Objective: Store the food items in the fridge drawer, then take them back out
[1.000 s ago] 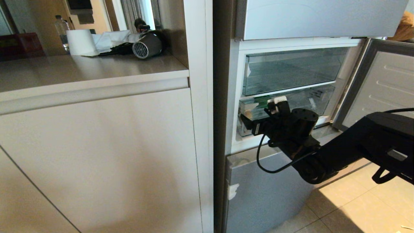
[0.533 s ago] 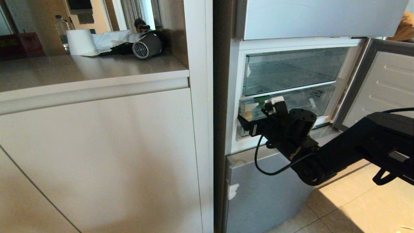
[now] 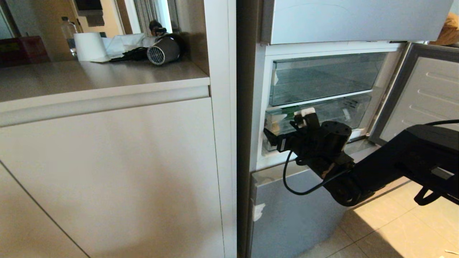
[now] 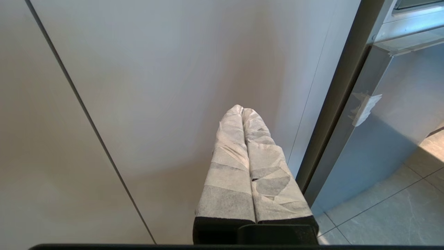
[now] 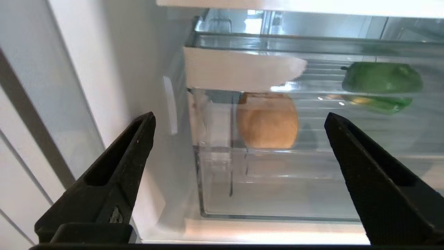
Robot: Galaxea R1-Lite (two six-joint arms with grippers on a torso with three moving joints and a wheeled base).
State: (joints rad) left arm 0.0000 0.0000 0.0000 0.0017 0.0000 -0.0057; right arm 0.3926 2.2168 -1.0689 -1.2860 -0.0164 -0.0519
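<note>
The fridge drawer section stands open, its grey front panel (image 3: 423,93) swung out to the right. Inside are two clear bins. The lower bin (image 3: 333,109) holds both food items behind its clear front wall (image 5: 277,187): a tan potato-like lump (image 5: 267,119) near the left end and a green bell pepper (image 5: 381,77) farther right. My right gripper (image 3: 287,123) (image 5: 239,118) is open and empty, just outside that bin's left front, facing the lump. My left gripper (image 4: 242,110), wrapped in white tape, is shut and empty, parked facing a cabinet panel.
A white cabinet (image 3: 107,172) fills the left, with a paper roll (image 3: 88,46) and a hair dryer (image 3: 163,50) on its counter. The upper fridge door (image 3: 355,19) and lowest panel (image 3: 294,215) are closed. Tiled floor (image 3: 394,222) lies at the lower right.
</note>
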